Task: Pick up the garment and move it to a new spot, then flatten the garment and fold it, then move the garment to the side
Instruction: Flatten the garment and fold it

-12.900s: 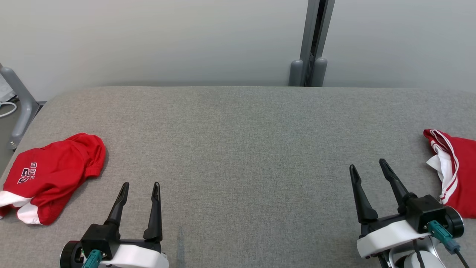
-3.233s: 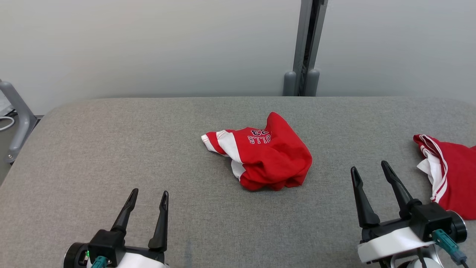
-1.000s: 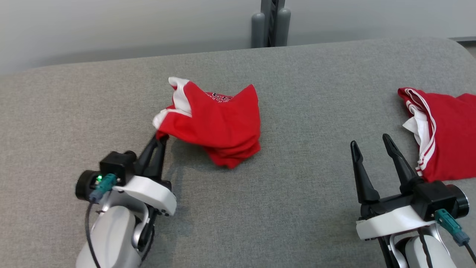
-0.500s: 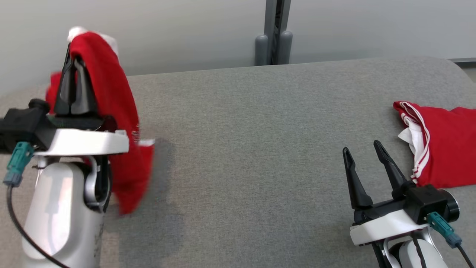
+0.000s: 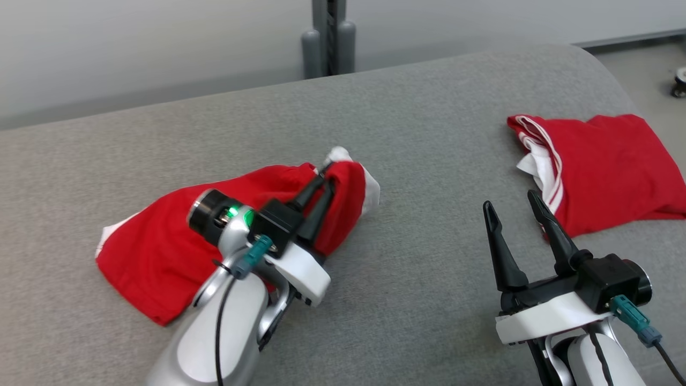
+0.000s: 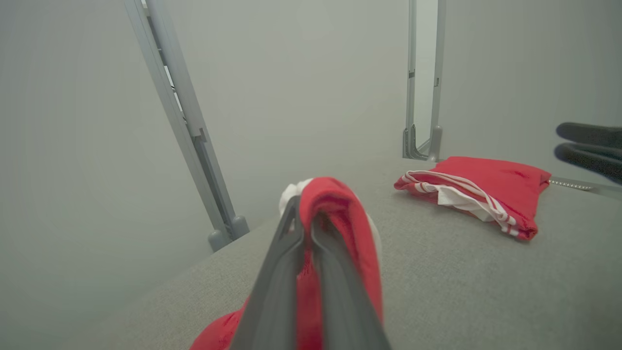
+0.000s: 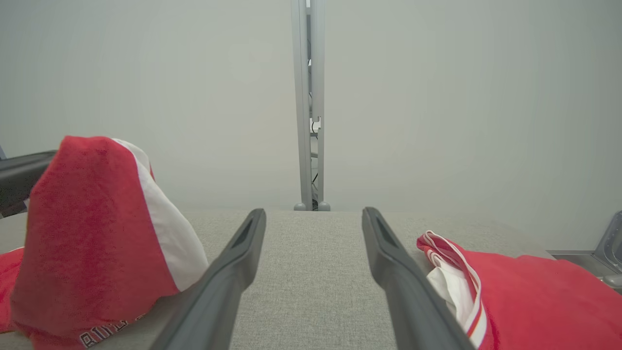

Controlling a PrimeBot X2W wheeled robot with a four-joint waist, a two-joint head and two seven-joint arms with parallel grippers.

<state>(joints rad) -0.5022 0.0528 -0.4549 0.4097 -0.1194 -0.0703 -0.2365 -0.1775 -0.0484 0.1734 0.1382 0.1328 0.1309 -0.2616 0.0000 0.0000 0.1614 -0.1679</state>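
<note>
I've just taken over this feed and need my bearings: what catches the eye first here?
The crumpled red fabric garment with white trim lies left of centre on the grey cloth-covered table, one end pinched in the shut left gripper. Next comes a second red garment with white stripes at the table's right end, close by the open, empty right gripper.
</note>
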